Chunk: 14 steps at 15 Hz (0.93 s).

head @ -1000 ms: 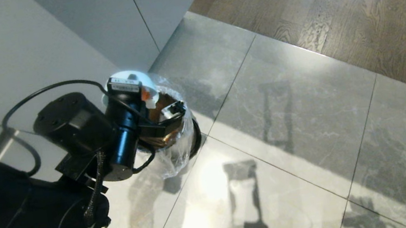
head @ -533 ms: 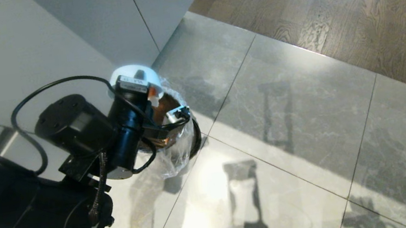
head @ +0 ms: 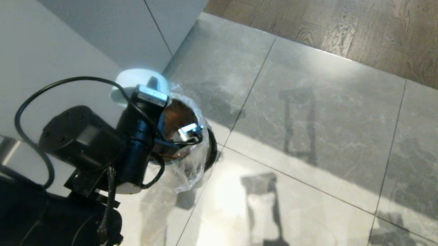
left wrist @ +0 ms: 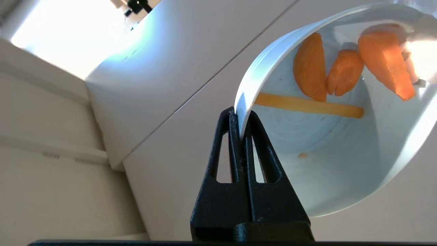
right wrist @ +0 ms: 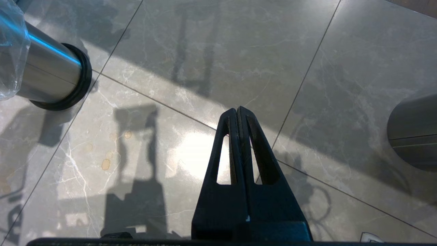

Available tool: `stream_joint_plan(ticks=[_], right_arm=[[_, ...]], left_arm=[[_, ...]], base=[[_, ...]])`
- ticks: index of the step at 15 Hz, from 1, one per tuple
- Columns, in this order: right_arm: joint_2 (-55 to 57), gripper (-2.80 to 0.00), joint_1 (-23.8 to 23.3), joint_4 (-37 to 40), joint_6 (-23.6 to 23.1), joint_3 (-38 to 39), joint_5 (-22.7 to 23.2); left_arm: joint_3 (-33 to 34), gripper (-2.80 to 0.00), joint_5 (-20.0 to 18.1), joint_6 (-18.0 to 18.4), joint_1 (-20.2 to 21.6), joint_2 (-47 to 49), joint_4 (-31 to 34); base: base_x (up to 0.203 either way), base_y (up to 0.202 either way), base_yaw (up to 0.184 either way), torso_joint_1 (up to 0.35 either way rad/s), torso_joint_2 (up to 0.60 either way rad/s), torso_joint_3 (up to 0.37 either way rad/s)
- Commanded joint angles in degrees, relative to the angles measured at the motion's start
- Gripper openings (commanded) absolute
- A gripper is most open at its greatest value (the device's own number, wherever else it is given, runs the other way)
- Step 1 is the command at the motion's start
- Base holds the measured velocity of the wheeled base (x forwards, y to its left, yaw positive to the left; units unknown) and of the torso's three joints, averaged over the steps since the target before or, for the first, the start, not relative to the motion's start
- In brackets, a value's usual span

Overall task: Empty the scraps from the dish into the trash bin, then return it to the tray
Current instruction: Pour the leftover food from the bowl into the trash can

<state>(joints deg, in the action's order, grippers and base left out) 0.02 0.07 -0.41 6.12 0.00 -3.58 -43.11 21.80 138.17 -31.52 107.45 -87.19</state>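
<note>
dish [left wrist: 327, 147] tipped on edge above trash bin [head: 187, 144], rim pinched by left gripper [left wrist: 241, 116], scraps [left wrist: 341, 77] inside

Cabinet wall [head: 20, 52] crowds the trash bin [head: 190, 161] — tiled floor [head: 309, 127] opposite lies open.

no readable text, labels, brands, numbers or signs anywhere

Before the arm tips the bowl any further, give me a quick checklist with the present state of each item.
1. Left tool shut on bowl rim: ok.
2. Bowl above the lined bin: ok, by the head view.
3. Bowl emptied: not ok; carrot pieces and a stick remain inside.
4. Bin room for scraps: cannot tell.
5. Right tool shut, parked over floor: ok.
</note>
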Motion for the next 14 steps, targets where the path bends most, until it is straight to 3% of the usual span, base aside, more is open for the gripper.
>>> stream_joint_plan(ticks=[1, 10, 14], right_arm=[[0.0, -2.8, 0.0, 0.0, 0.0, 0.0, 0.0], [0.0, -2.8, 0.0, 0.0, 0.0, 0.0, 0.0], [0.0, -2.8, 0.0, 0.0, 0.0, 0.0, 0.0]], left_arm=[[0.0, -2.8, 0.1, 5.2, 0.3, -0.1, -2.8], [-2.9, -2.8, -4.0, 9.2, -0.8, -2.2, -2.8], [-0.8, -2.8, -6.2, 10.2, -1.5, -4.5, -2.8]], base=[[0.0, 0.0, 0.0, 0.0, 0.0, 0.0], [0.0, 0.0, 0.0, 0.0, 0.0, 0.0], [0.0, 0.0, 0.0, 0.0, 0.0, 0.0]])
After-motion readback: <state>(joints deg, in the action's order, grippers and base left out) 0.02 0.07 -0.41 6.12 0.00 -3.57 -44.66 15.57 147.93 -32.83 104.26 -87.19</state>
